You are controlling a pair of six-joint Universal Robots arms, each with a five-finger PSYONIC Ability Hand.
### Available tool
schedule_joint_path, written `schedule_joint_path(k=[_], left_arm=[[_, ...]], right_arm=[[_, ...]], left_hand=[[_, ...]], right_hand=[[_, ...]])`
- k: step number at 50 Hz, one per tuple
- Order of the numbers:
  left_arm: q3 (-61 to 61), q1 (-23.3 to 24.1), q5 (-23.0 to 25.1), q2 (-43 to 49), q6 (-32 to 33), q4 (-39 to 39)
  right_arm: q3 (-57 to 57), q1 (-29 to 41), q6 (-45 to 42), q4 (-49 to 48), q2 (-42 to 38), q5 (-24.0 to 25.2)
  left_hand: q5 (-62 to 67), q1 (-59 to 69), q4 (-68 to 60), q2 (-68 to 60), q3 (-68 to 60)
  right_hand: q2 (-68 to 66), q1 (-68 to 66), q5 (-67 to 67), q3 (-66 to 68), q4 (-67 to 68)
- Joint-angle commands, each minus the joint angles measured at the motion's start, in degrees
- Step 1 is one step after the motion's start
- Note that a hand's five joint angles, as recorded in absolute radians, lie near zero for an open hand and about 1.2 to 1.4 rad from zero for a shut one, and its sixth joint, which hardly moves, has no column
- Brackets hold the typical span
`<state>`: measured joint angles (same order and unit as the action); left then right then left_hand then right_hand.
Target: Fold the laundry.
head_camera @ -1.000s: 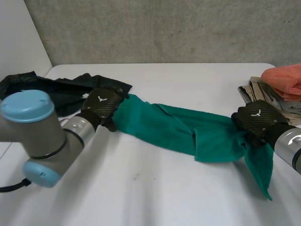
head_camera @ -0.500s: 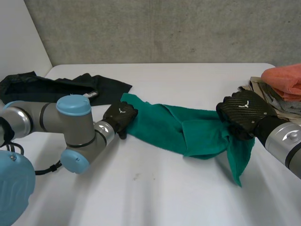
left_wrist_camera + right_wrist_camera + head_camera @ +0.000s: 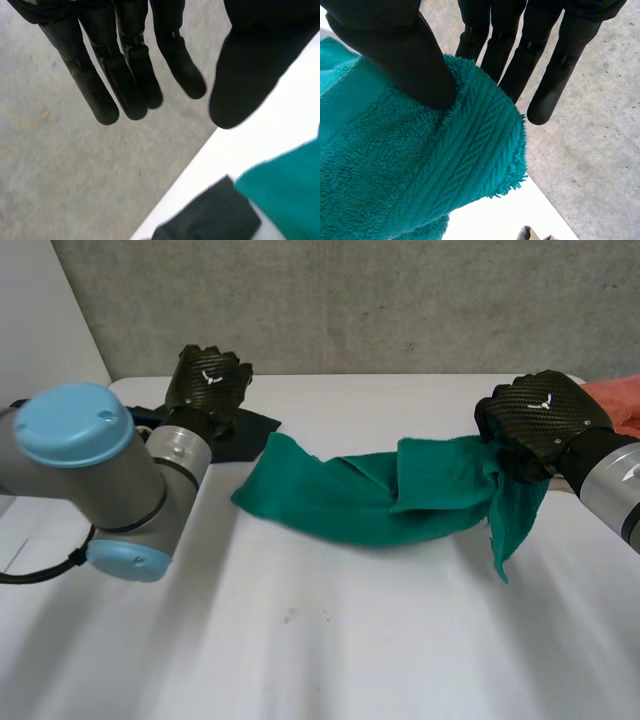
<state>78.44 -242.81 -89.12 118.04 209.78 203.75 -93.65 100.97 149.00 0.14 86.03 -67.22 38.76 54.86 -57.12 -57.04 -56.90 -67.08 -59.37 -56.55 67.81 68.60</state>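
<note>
— Where is the towel being kept?
— The green towel (image 3: 340, 505) is being stretched across the middle of the white desk (image 3: 300, 640). Its right end is being lifted off the surface, with a corner hanging down.
— By what is it being held?
— That end is being pinched by the right hand (image 3: 540, 420), the thumb (image 3: 405, 55) being pressed onto the towel.
— And the left hand (image 3: 208, 380)?
— It is being held above the black cloth (image 3: 255, 428) at the desk's back left, fingers (image 3: 125, 85) straight, nothing being gripped.
</note>
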Motion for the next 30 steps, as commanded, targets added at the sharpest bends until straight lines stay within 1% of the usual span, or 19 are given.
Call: schedule_joint_path(k=[1, 11, 19, 24, 30], left_arm=[[3.1, -0.1, 7.3, 0.3, -1.1, -1.4], [1.5, -0.2, 7.8, 9.7, -2.0, -6.1], [-3.7, -0.2, 8.1, 17.0, -2.0, -6.3], [-6.8, -0.4, 8.1, 20.1, -1.9, -6.4], [-9.3, -0.6, 8.3, 22.2, -1.9, -6.3]], right_arm=[[-1.5, 0.2, 0.8, 0.4, -0.2, 0.3], [-2.9, 0.5, 0.5, 0.3, -1.6, 0.5], [-3.1, 0.5, 0.2, 0.3, -3.1, 0.3], [-3.6, 0.4, 0.1, 0.2, -3.5, 0.3], [-3.8, 0.4, -0.1, 0.0, -4.0, 0.3]], left_hand=[[-18.9, -25.0, 27.2, 27.1, 27.0], [-20.0, -26.1, 28.4, 28.3, 28.2], [-12.1, -18.3, 20.5, 20.4, 20.3], [-10.8, -16.9, 19.2, 19.1, 18.9], [-3.4, -9.5, 11.8, 11.7, 11.5]], right_hand=[[-12.9, -20.6, -13.5, 12.2, 11.4], [-12.9, -20.6, -13.5, 12.2, 11.4], [-12.9, -20.6, -13.5, 12.2, 11.4], [-12.9, -20.6, -13.5, 12.2, 11.4], [-12.9, -20.6, -13.5, 12.2, 11.4]])
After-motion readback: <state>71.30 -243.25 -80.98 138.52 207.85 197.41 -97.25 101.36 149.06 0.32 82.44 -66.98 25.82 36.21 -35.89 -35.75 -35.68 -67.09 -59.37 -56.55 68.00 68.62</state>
